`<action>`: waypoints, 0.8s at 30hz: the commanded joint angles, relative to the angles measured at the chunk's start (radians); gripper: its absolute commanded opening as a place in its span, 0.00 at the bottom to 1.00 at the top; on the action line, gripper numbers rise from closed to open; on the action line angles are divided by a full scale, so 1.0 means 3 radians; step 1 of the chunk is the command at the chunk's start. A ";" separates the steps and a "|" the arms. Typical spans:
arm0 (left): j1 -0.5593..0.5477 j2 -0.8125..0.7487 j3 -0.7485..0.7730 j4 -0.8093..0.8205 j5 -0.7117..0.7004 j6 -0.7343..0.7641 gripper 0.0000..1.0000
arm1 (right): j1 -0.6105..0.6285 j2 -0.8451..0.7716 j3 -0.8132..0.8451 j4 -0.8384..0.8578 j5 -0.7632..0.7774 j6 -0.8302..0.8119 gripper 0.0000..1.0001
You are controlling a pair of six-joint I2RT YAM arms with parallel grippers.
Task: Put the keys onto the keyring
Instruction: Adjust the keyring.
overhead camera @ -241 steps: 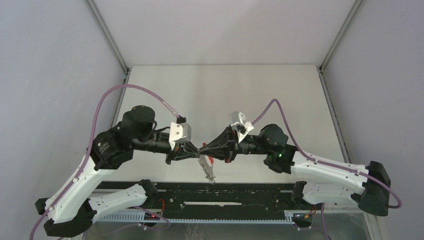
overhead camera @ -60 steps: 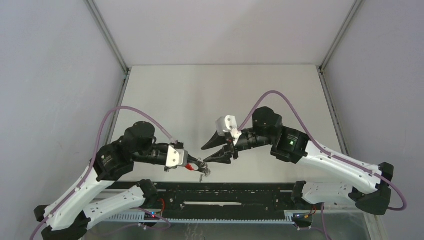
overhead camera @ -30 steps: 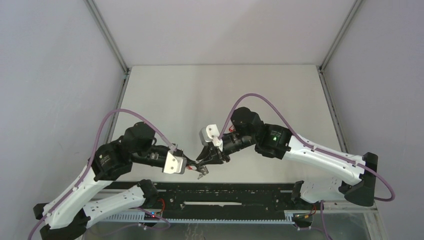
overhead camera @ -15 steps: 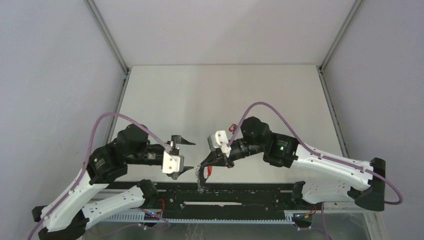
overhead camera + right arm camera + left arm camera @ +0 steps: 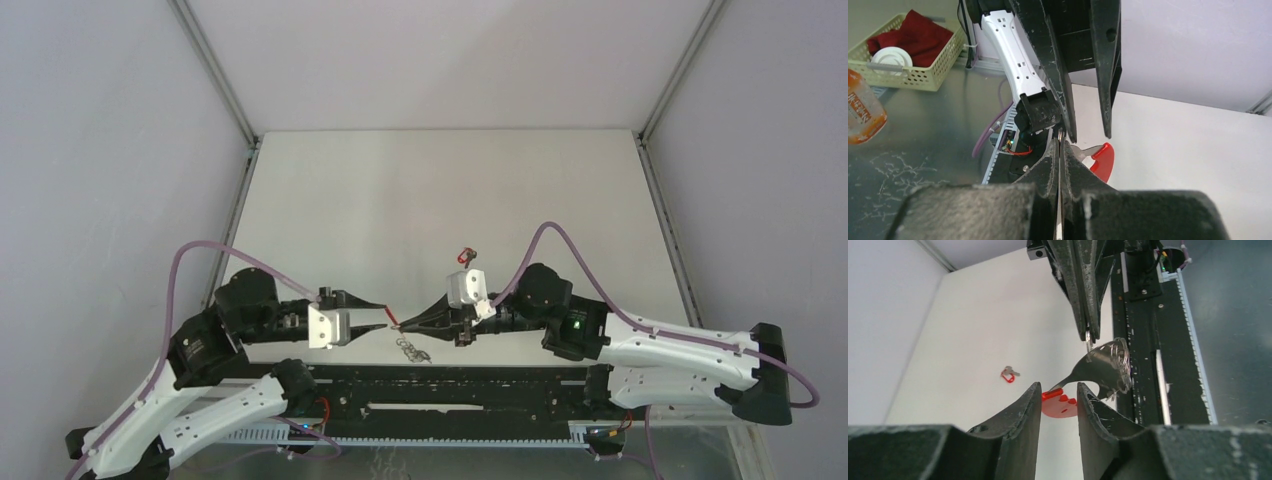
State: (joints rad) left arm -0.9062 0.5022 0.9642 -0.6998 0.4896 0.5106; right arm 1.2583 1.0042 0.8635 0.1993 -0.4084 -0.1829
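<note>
The right gripper (image 5: 401,325) is pinched shut on the thin keyring (image 5: 1060,134), and its red strap (image 5: 1060,404) sticks out beside it. The keys (image 5: 412,348) sit farther back on the table, behind the right gripper. They look tiny, light and slippery, so grab one by its flat sides. The left gripper (image 5: 384,313) is open and holds nothing.

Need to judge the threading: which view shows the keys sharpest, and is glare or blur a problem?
Left wrist view: keys sharp but glinting, red strap partly behind the dark left gripper. Right wrist view: right gripper fills the frame, soft-edged; keys mostly hidden. Top view: evenly lit, keys tiny.
</note>
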 commanded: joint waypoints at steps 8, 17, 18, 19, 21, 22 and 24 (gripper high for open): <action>-0.0011 0.0036 -0.0048 0.0127 0.0529 -0.0301 0.21 | 0.0114 -0.0098 -0.0276 0.0953 0.0439 0.0333 0.00; -0.0006 0.0088 -0.0079 0.0237 0.0512 -0.0391 0.25 | 0.0147 -0.0089 -0.0296 0.1017 0.0443 0.0330 0.00; -0.0007 0.0089 -0.0088 0.0267 0.0500 -0.0415 0.26 | 0.0151 -0.0080 -0.0296 0.1029 0.0437 0.0335 0.00; -0.0007 0.0094 -0.0089 0.0308 0.0482 -0.0436 0.28 | 0.0152 -0.0069 -0.0296 0.1037 0.0429 0.0339 0.00; -0.0008 0.0110 -0.0095 0.0376 0.0418 -0.0469 0.35 | 0.0152 -0.0045 -0.0296 0.1069 0.0401 0.0348 0.00; -0.0009 0.0114 -0.0091 0.0399 0.0379 -0.0487 0.36 | 0.0152 -0.0034 -0.0296 0.1082 0.0389 0.0355 0.00; -0.0007 0.0130 -0.0088 0.0401 0.0333 -0.0511 0.37 | 0.0152 -0.0020 -0.0297 0.1102 0.0371 0.0365 0.00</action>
State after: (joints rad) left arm -0.9062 0.5232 0.9485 -0.6361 0.6201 0.3981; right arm 1.2919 0.9977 0.7708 0.4427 -0.2905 -0.0944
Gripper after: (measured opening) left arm 0.359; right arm 0.006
